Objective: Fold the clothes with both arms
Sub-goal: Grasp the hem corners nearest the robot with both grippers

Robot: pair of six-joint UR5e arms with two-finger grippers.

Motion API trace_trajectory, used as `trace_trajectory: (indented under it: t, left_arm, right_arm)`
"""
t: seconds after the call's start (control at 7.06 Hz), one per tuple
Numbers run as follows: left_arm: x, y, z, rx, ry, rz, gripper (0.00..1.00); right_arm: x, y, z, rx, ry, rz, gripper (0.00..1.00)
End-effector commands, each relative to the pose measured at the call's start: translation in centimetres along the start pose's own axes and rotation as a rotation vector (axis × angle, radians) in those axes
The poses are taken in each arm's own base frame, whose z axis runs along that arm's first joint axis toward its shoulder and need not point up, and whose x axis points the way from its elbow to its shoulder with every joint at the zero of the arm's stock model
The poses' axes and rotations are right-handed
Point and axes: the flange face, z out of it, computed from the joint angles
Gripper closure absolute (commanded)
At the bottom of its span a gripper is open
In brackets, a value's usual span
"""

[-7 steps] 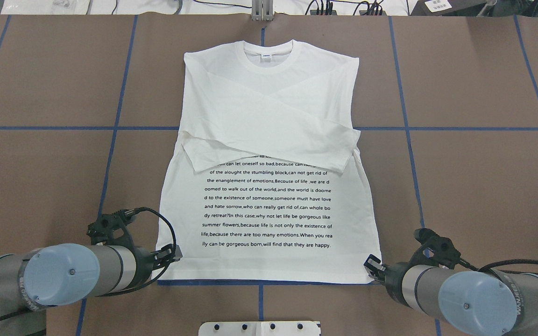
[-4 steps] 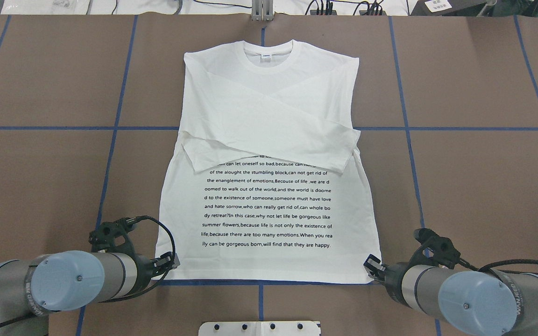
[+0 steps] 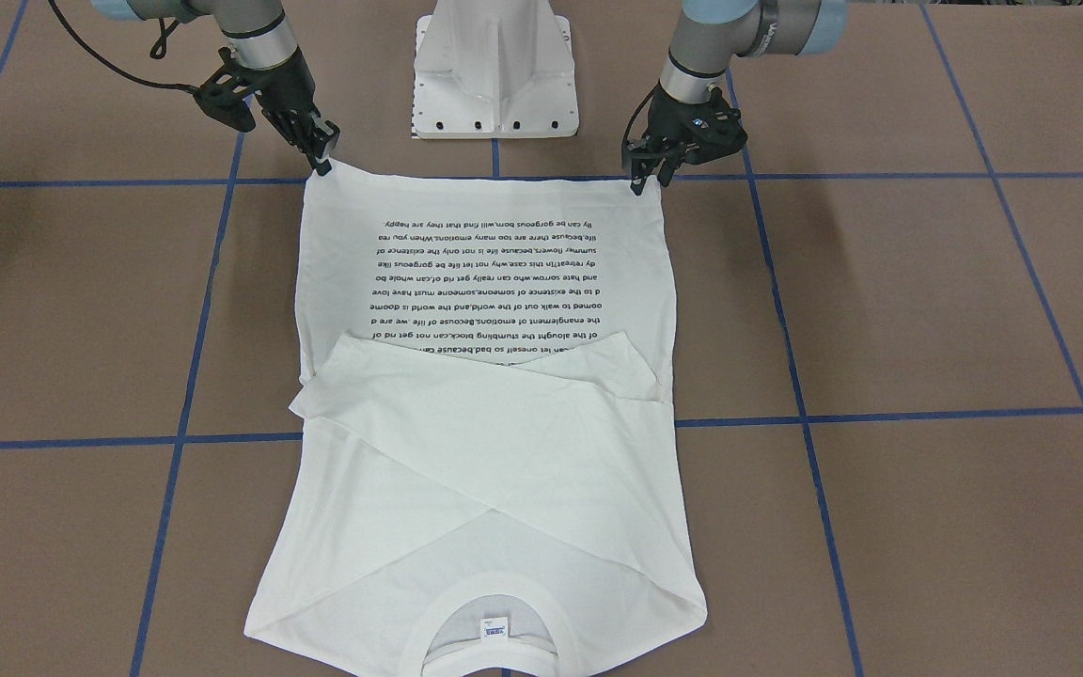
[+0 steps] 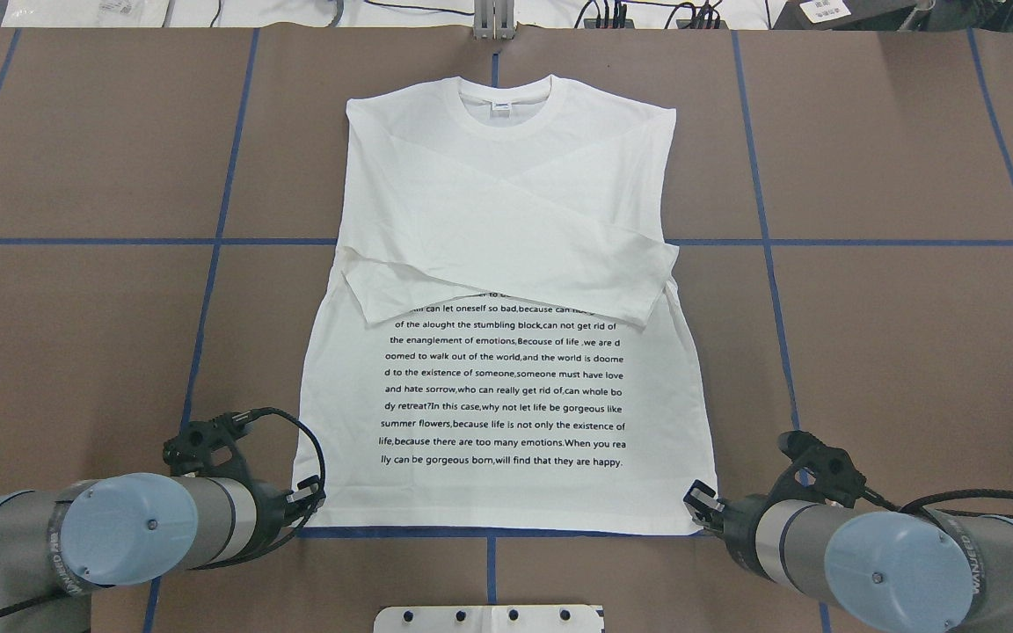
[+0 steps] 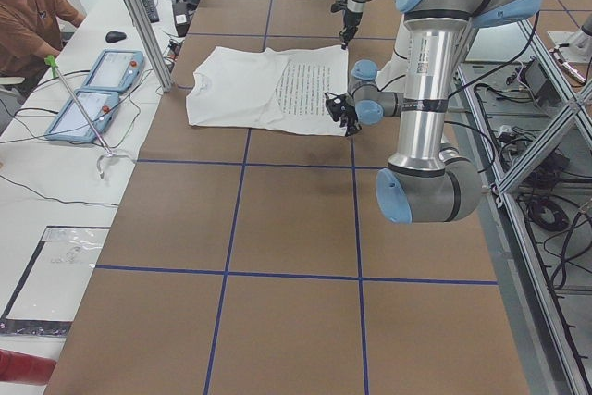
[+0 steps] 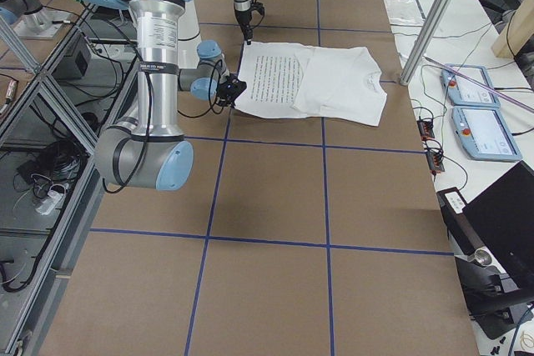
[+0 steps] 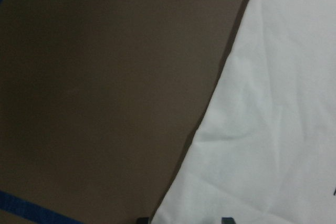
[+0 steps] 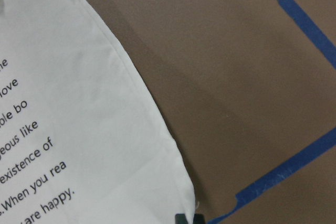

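Left hand slid back, open, right hand grip unclear, shirt lengthwise from robot, collar farthest

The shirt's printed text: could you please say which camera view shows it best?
The overhead exterior view: the printed text is upright and legible, only its top line under a folded sleeve. Front-facing shows it upside down, the side views too small to read, the right wrist just line ends.
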Motion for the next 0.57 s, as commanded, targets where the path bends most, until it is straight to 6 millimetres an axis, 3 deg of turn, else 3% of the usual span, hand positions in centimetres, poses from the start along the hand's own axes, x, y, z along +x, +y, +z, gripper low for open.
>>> trace_trajectory:
  t: [0.0,0.28,0.42]
  left_arm:
    - [0.4,0.2,-0.6,-0.010,0.012,-0.005,1.00]
    - [0.6,0.4,-2.7,-0.056,0.032,-0.007,1.00]
    - [0.0,0.4,-4.3,-0.068,0.043,-0.006,1.00]
  right_arm:
    - [-0.3,0.2,-0.1,-0.004,-0.006,0.000,1.00]
    - [-0.4,0.2,-0.2,-0.006,-0.010,0.000,1.00]
    - [-1.0,0.4,-1.5,-0.020,-0.035,0.005,1.00]
